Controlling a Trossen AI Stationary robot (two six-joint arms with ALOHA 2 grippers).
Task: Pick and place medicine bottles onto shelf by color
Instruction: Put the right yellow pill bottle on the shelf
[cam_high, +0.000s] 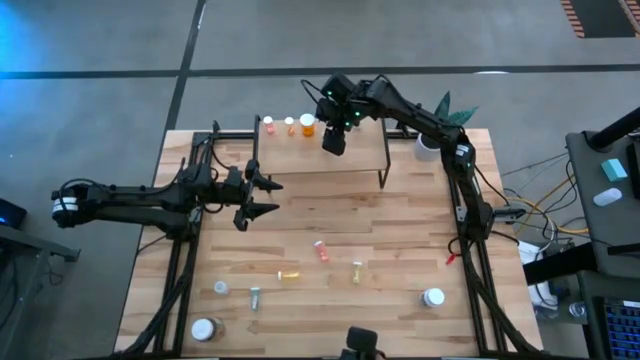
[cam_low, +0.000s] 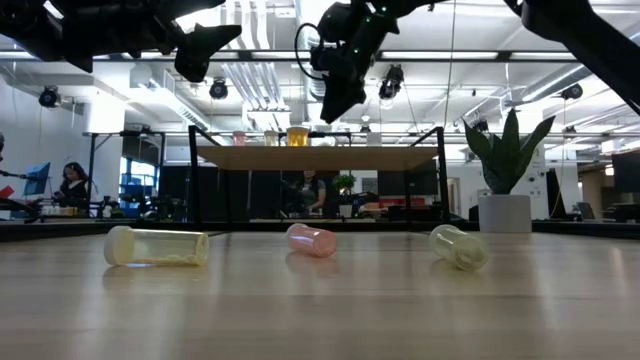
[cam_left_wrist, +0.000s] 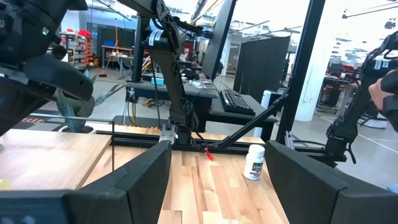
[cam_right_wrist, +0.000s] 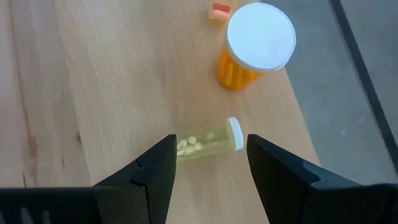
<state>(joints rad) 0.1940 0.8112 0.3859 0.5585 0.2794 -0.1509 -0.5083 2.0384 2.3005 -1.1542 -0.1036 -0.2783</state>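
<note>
I have the right gripper (cam_right_wrist: 208, 165) spread, empty, above the low light-wood shelf (cam_high: 300, 155); a yellow vial (cam_right_wrist: 205, 142) lies between its fingers beside the orange white-capped bottle (cam_right_wrist: 252, 46). I'd lift straight clear. Left gripper (cam_high: 262, 197) hangs spread over the bench (cam_high: 400, 240).

You're in an open robotics lab: exposed ceiling ducts (cam_low: 240, 85), concrete floor (cam_high: 100, 90), monitor-laden desks (cam_left_wrist: 186, 84) behind.

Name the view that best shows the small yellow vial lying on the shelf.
Right wrist view: the yellow white-capped vial lies on its side on the light-wood shelf, pills visible, between the open right jaws. High view hides it under the right gripper. Low and left wrist views miss it.
</note>
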